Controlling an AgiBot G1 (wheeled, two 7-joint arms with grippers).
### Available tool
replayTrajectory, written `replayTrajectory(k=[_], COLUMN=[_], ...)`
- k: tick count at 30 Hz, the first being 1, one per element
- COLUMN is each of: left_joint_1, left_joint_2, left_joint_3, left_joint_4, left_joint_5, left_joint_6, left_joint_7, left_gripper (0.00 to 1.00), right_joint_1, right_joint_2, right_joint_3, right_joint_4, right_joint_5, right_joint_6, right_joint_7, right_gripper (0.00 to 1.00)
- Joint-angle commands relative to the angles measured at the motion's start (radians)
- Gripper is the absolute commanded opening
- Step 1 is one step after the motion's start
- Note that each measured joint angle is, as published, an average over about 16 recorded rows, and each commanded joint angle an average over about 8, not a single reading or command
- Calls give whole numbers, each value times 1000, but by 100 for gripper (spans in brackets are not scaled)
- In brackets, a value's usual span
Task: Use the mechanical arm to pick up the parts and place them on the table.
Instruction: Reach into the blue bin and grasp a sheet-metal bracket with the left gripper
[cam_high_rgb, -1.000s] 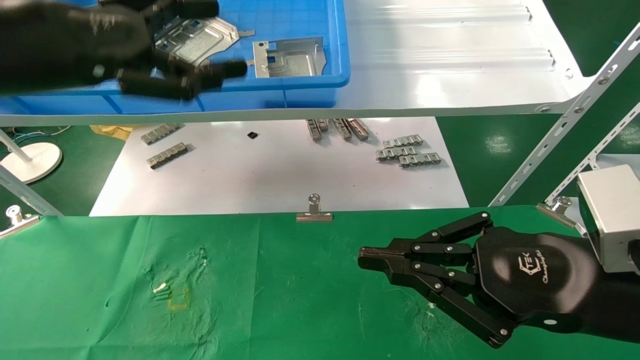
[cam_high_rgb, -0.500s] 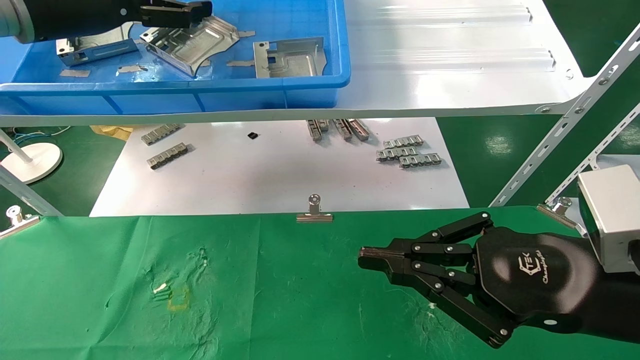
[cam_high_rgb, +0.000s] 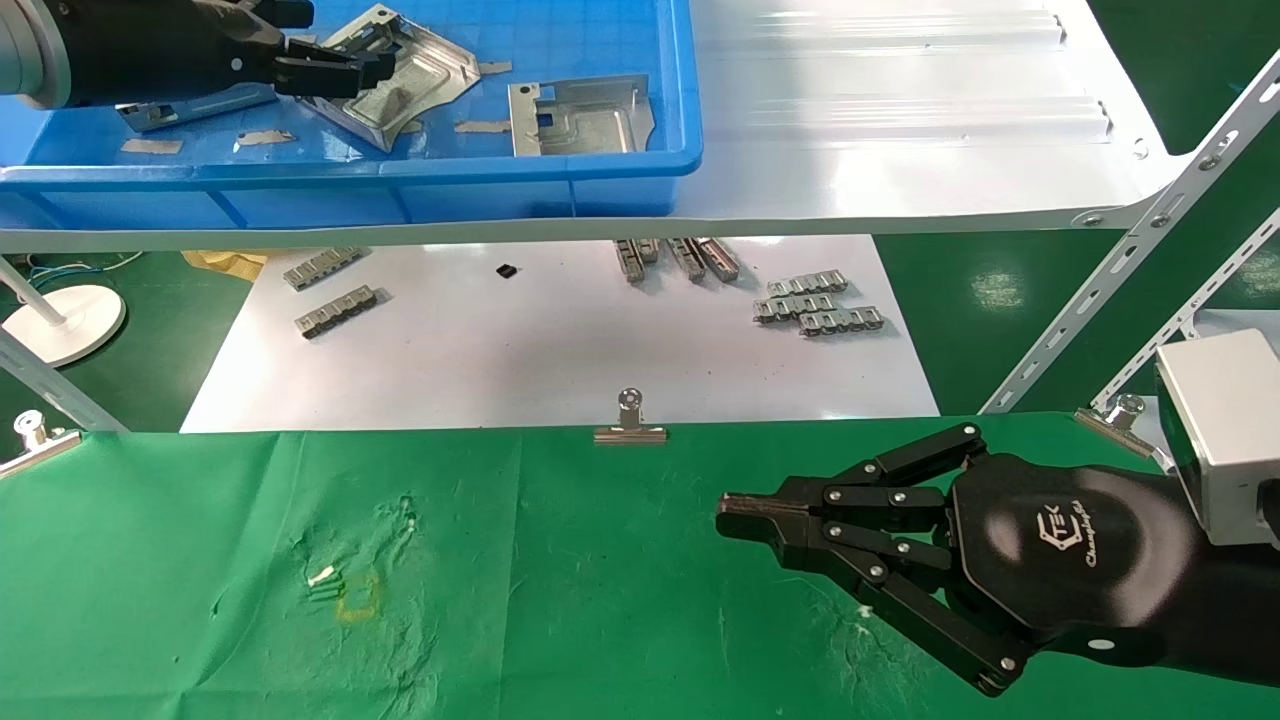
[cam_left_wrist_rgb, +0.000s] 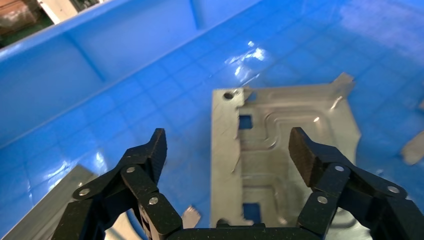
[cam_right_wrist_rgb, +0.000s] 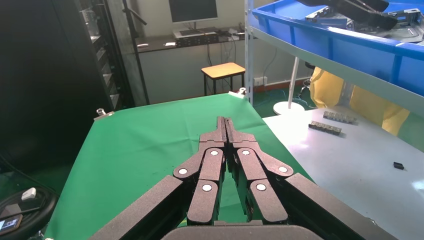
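Left mechanical arm: reaches into the blue tray on the white shelf, far left of the scene; its fingers are spread wide, grasping nothing, one beyond a part's edge, the other over its middle.
Part under the hand: lies in the tray, only its left side between the spread fingertips in the left wrist view; in the head view it is the tilted bracket at the hand's tips, one corner raised. Whether a finger touches it yet, I cannot tell.
Other parts: one bracket lies flat to the right in the same tray, another shows partly under the arm.
Handling: thin stamped sheet metal, so likely light and stiff; the shiny face looks slippery, and the cut edges are probably sharp enough to skid on the fingers.
Where to hold: across two opposite bent-up edges, where the rims give the fingertips something to catch; the flat embossed middle offers little grip.
Risk: a pinch on one corner could let it pivot or slide on the smooth tray floor.
Table: green cloth, near side, bare of parts.
Right hand: parked low over the table at near right, fingers pressed together, holding nothing.
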Motion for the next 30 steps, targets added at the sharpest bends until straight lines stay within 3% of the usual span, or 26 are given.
replayTrajectory(k=[1,25,26,27,30], left_joint_1=[-2,-2,-3,-4,-9], left_joint_2=[2,5,5,4,1], left_joint_3=[2,-16,-18,-20,-28], left_joint_4=[11,46,45,43,37], left_joint_5=[4,-23,-25,-28,-39], left_joint_6=[-16,-39,-38,-36,-24], left_joint_7=[5,13,14,15,21], left_gripper=[0,0,0,0,0], right_joint_1=[0,0,0,0,0], right_joint_2=[0,0,0,0,0], right_joint_3=[0,0,0,0,0], right_joint_4=[0,0,0,0,0], right_joint_5=[0,0,0,0,0], right_joint_6=[0,0,0,0,0], right_joint_7=[0,0,0,0,0], right_gripper=[0,2,5,15,52])
